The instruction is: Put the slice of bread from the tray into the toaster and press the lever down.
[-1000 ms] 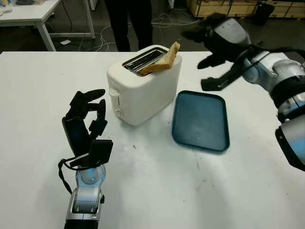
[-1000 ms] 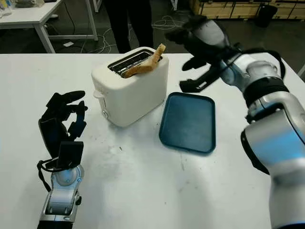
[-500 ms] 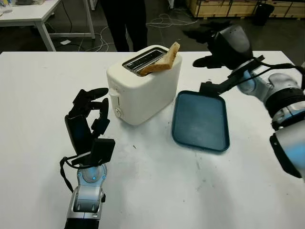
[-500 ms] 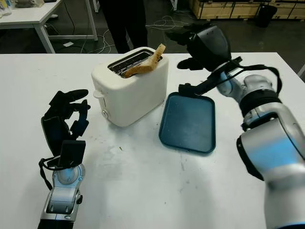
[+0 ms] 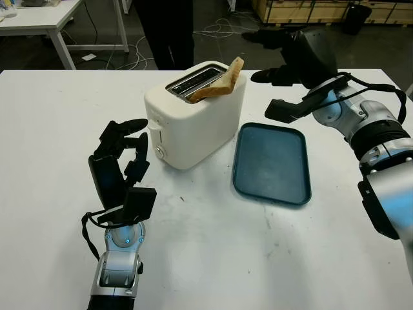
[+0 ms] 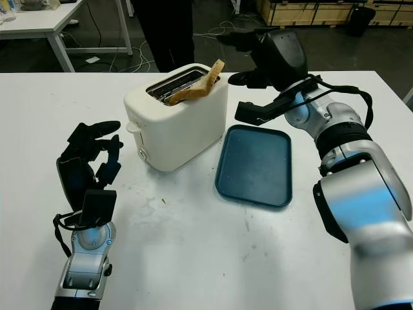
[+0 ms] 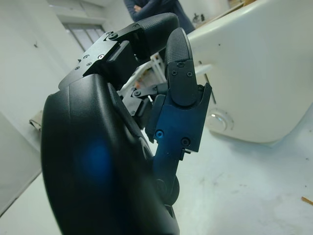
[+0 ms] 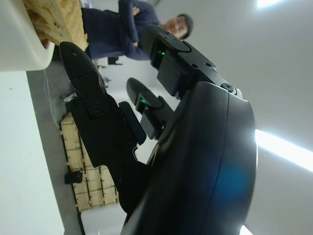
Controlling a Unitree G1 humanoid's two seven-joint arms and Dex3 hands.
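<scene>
The right robot hand [image 5: 284,58] hangs open and empty above the tray's [image 5: 271,165] far edge, just right of the toaster [image 5: 193,119]. The bread [image 5: 219,85] leans partly down in the slot, sticking well up out of it. The left robot hand [image 5: 119,158], mostly closed, waits beside the lever [image 5: 153,126], probably to press it.

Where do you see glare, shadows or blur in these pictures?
Right wrist view: bright ceiling lights flare behind the right hand, and the bread is soft. Left wrist view: the toaster is sharper than the near shell of the left hand. Left eye view: the tray casts little shadow.
</scene>
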